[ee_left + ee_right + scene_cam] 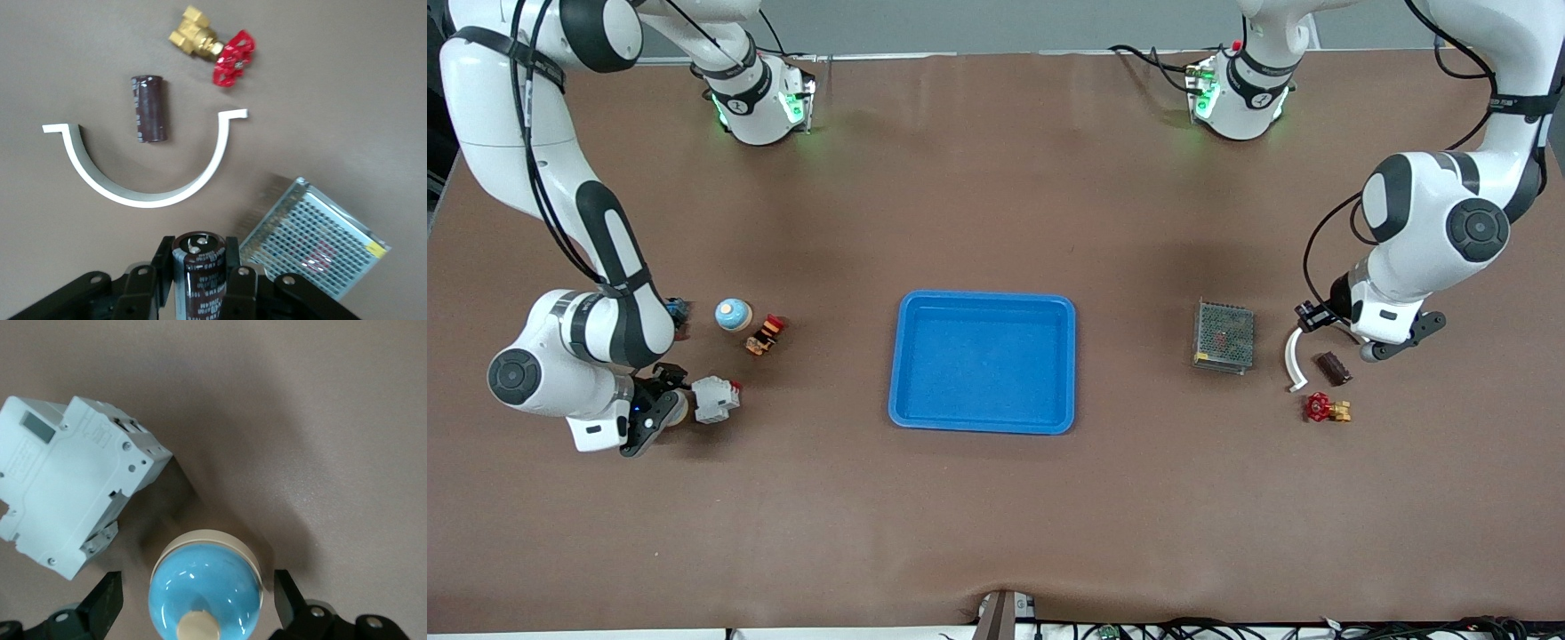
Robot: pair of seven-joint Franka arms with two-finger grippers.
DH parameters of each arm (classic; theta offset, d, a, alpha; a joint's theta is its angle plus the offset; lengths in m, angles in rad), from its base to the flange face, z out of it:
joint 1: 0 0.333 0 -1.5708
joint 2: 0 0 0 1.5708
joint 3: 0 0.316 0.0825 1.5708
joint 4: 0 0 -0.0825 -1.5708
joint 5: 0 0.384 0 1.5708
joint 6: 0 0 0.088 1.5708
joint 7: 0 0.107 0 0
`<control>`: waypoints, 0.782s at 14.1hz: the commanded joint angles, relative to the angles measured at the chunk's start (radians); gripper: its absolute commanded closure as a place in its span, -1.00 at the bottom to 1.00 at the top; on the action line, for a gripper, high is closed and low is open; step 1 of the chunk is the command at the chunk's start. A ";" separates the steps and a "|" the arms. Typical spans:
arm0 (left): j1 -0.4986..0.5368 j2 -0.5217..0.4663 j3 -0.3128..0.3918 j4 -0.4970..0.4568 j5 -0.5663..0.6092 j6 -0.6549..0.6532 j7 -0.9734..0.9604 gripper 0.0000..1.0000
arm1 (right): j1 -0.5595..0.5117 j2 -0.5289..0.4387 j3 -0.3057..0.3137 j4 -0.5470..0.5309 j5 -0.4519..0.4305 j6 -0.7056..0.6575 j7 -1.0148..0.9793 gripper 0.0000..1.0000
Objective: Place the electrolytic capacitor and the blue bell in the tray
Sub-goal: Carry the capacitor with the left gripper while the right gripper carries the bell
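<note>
Brown table (996, 516), left tool (200, 277) gripping capacitor (199, 270), right tool (197, 603) straddling bell (205, 593)

Robotics lab: two white arms (578, 258) bolted to a brown-covered table (996, 516), cables (1227, 629) along its edge.

The left gripper (200, 283) is held well above the table at the left arm's end, its fingers (145, 293) closed on an upright electrolytic capacitor (199, 270), the arm being bent sharply at the elbow. The right gripper (193, 603) is lowered at the right arm's end of the table, its fingers (103, 603) spread wide to either side of a blue bell (205, 590), without contact being visible.
</note>
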State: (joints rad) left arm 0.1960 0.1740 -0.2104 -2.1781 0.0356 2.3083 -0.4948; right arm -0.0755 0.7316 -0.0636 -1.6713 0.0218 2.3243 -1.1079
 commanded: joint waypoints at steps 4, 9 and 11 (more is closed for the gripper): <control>-0.001 -0.010 -0.137 0.086 0.009 -0.110 -0.131 1.00 | -0.012 0.006 0.008 0.007 -0.011 0.009 -0.012 -0.57; -0.003 -0.001 -0.314 0.084 0.013 -0.110 -0.387 1.00 | -0.013 0.000 0.008 0.015 -0.010 0.000 -0.010 0.30; -0.013 0.012 -0.354 0.084 0.015 -0.107 -0.456 1.00 | -0.009 -0.011 0.008 0.028 -0.008 -0.023 -0.001 0.30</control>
State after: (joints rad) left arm 0.1811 0.1759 -0.5328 -2.1009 0.0356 2.2144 -0.8919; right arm -0.0764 0.7335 -0.0657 -1.6621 0.0212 2.3314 -1.1084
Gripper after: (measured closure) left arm 0.661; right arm 0.344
